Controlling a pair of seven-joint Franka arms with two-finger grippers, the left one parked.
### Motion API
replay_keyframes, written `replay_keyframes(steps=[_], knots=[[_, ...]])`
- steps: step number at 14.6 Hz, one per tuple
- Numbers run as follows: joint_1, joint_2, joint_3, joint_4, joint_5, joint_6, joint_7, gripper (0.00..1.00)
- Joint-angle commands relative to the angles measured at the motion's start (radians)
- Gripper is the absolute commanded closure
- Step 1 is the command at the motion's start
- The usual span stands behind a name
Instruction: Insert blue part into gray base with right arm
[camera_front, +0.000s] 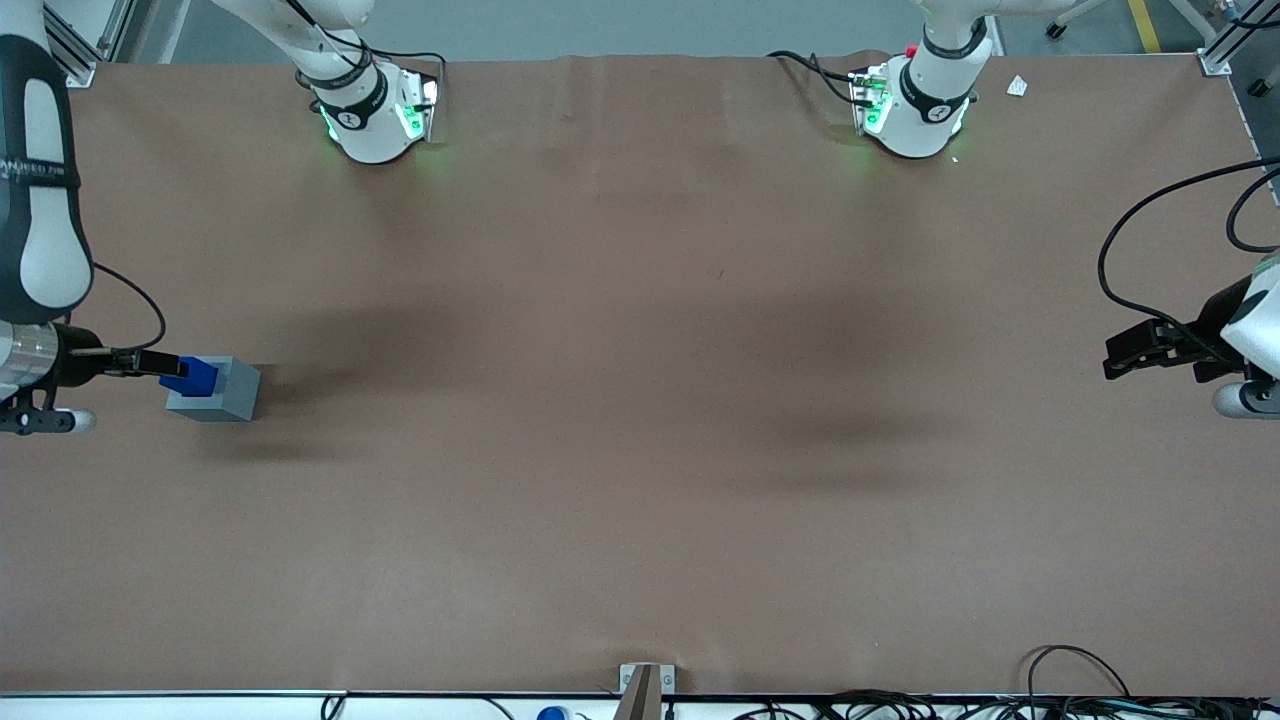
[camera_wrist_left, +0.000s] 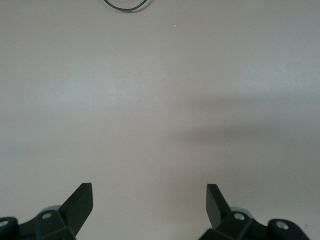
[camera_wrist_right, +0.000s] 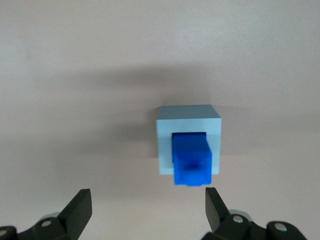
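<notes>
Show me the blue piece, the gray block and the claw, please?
blue part (camera_wrist_right: 191, 161): right wrist view, on its upper face.
gray base (camera_front: 238, 393): front view, on its side wall.
claw (camera_wrist_right: 148, 210): right wrist view, midway between its open fingertips, above the blocks.

a robotics lab: two white arm bases (camera_front: 375, 115) bolted at 12 o'clock on a brown-covered table (camera_front: 640, 450) (aluminium framing (camera_front: 75, 45) at its corners), cables (camera_front: 900, 705) bundled at 5 o'clock.

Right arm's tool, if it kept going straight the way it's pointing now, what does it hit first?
Probably the blue part, standing in the gray base. The open tool points down at the table with the part a little off its centre line, so one fingertip might touch first.
</notes>
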Motion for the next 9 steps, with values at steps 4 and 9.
replay_keyframes(steps=[4,9], knots=[[0.024,-0.114,0.0,-0.032,0.08,-0.087,0.03,0.0],[0.075,-0.166,-0.002,-0.045,0.078,-0.096,0.118,0.0]])
